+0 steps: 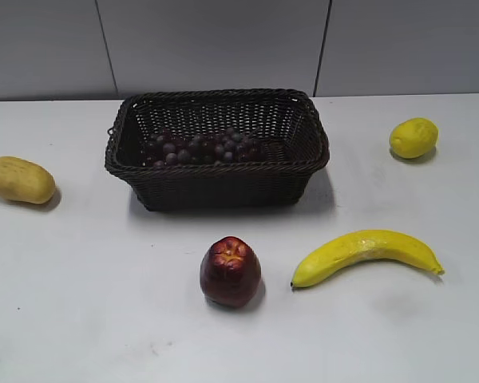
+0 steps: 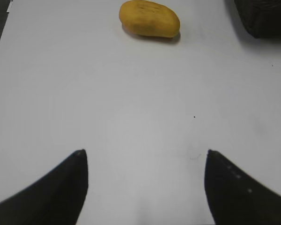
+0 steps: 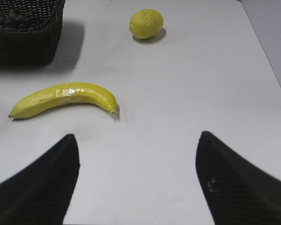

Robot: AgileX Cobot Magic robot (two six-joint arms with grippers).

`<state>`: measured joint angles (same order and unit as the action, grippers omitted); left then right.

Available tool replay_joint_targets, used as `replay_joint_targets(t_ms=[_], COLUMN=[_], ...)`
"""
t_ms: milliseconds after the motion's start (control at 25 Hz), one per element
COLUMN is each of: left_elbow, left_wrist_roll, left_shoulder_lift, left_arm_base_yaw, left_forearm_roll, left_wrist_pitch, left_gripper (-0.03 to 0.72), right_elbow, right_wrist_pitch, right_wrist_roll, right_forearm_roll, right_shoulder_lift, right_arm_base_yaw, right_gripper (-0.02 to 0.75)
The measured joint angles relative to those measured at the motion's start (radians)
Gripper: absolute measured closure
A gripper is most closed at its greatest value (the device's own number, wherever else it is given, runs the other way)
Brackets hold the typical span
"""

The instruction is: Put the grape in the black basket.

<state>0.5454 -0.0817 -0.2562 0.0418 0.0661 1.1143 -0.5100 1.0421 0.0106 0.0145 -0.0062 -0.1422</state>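
I see the grape (image 1: 199, 148) bunch lying inside the black basket (image 1: 223, 187) near the counter's far edge. Left gripper (image 2: 145, 154) and right gripper (image 3: 138, 138) are spread apart, empty; I'd keep both clear.

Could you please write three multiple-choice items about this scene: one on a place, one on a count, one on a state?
1. Where is the grape?
A. beside the banana
B. inside the black basket
C. on the apple

2. How many fruits lie on the table outside the basket?
A. two
B. four
C. six

3. How are the right gripper fingers?
A. open and empty
B. shut on the lemon
C. shut on the banana

Answers:
1 B, the bunch lies within the wicker walls.
2 B: mango, apple, banana, lemon.
3 A, bare table shows between them.
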Motion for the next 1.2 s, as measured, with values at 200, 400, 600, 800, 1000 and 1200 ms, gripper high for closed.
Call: replay_joint_targets(t_ms=[200, 400, 600, 800, 1000, 1200], left_elbow=[-0.063, -0.067, -0.067, -0.067, -0.068, -0.068], left_wrist_roll=[0.000, 0.000, 0.000, 0.000, 0.000, 0.000], left_shoulder_lift=[0.036, 0.036, 0.036, 0.048, 0.174, 0.260], left_arm_base_yaw=[0.000, 0.000, 0.000, -0.006, -0.024, -0.050], left_forearm_roll=[-0.001, -0.002, -0.002, -0.002, -0.002, -0.002], left_wrist_pitch=[-0.022, -0.029, -0.029, -0.031, -0.031, -0.029], left_gripper=[0.112, 0.112, 0.112, 0.122, 0.148, 0.179], right_elbow=[0.000, 0.000, 0.000, 0.000, 0.000, 0.000], right_wrist_pitch=[0.000, 0.001, 0.001, 0.000, 0.000, 0.000], right_wrist_roll=[0.000, 0.000, 0.000, 0.000, 0.000, 0.000], right_forearm_roll=[0.000, 0.000, 0.000, 0.000, 0.000, 0.000], right_shoulder_lift=[0.000, 0.000, 0.000, 0.000, 0.000, 0.000], right_arm_base_yaw=[0.000, 0.000, 0.000, 0.000, 0.000, 0.000], right_gripper=[0.148, 0.148, 0.148, 0.148, 0.148, 0.148])
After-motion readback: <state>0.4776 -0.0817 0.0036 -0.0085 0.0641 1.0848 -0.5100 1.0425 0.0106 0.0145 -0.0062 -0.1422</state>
